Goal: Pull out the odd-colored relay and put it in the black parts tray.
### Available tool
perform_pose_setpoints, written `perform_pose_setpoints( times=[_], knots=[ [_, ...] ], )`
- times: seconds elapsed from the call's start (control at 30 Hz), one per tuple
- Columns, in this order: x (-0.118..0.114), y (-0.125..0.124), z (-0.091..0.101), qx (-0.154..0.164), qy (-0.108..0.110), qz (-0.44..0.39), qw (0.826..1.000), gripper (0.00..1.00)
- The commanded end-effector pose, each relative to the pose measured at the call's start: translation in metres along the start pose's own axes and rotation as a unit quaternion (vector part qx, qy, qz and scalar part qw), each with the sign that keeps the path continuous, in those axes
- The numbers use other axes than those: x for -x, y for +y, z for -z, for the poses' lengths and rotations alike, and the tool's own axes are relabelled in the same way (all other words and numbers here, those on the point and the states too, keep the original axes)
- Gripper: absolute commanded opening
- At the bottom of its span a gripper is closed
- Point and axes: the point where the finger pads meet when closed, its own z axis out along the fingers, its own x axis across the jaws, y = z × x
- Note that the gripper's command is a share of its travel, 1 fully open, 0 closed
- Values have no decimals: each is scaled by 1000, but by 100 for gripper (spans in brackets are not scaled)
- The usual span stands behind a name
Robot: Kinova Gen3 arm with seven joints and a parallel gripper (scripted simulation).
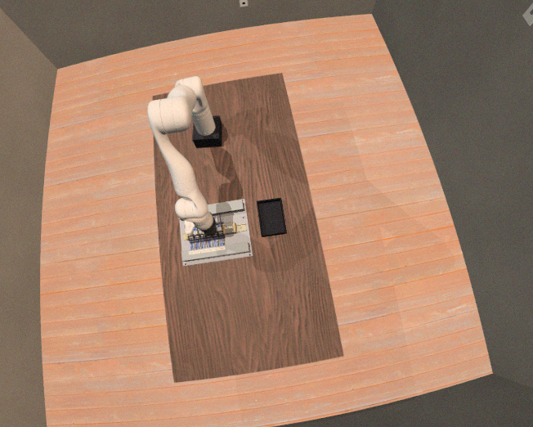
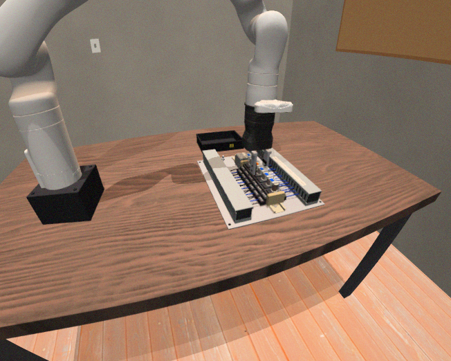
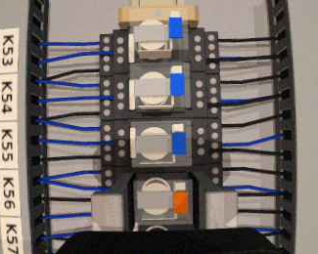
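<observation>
The grey relay panel (image 1: 221,257) (image 2: 256,215) lies flat on the table, with a row of black relay sockets between two slotted wire ducts. In the wrist view, three relays (image 3: 156,88) with blue buttons stand in a column beside the labels K53 to K55. The relay with the orange button (image 3: 158,202) is in line with label K56. My gripper (image 3: 162,192) (image 2: 259,155) (image 1: 207,231) stands upright over the row and is shut on this relay, one grey finger on each side. I cannot tell whether the relay has come free of its socket. The black parts tray (image 1: 259,216) (image 2: 210,145) is empty beside the panel.
A beige end clamp (image 3: 158,15) (image 2: 275,198) closes the near end of the relay row. Blue and black wires run from the sockets into the ducts (image 3: 35,122). The arm's black base (image 1: 207,135) (image 2: 66,198) stands at the table's far end.
</observation>
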Motion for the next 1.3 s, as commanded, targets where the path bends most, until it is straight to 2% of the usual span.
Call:
perform_pose_setpoints(
  times=[0.0,1.27],
  knots=[
    [1,0,1,0,3,0,1000,0],
    [3,0,1,0,30,0,1000,0]
  ],
)
